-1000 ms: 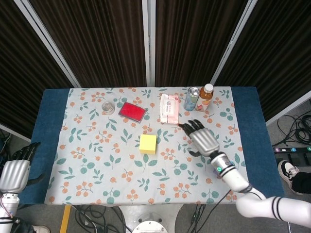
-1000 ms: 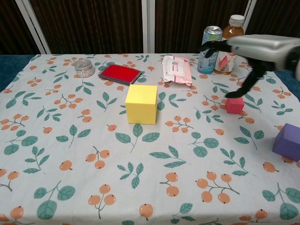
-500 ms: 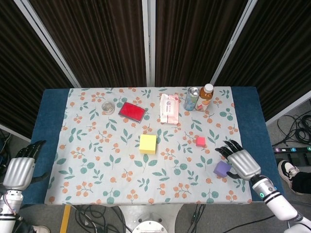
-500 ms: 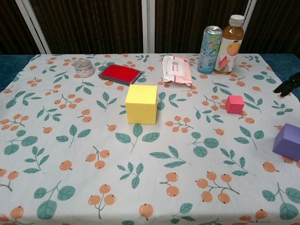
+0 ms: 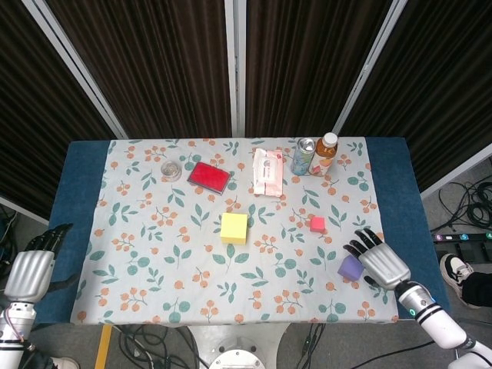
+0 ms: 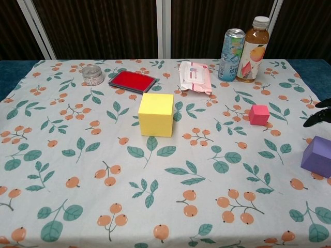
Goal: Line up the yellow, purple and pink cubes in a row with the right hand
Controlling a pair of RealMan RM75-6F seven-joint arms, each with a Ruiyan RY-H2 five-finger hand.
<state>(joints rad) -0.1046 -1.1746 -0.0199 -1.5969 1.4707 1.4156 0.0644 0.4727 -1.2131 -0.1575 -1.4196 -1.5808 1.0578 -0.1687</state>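
Observation:
The yellow cube [image 5: 234, 228] [image 6: 155, 114] stands mid-table. A small pink cube [image 5: 317, 224] [image 6: 259, 114] sits to its right. The purple cube [image 5: 350, 267] [image 6: 317, 156] rests near the front right corner. My right hand [image 5: 379, 260] hovers just right of and above the purple cube with fingers spread, holding nothing; only its dark fingertips [image 6: 318, 118] show at the right edge of the chest view. My left hand [image 5: 31, 270] hangs off the table's left edge, holding nothing.
Along the far side stand a can [image 5: 304, 156], a drink bottle [image 5: 326, 154], a wipes packet [image 5: 267, 173], a red flat box [image 5: 209, 176] and a small tin [image 5: 171, 170]. The blue table edge [image 5: 403, 223] runs beside the right hand.
The right hand left the pink cube, swung back to the front right, and now has edged slightly lower and left over the purple cube. The cubes stayed put.

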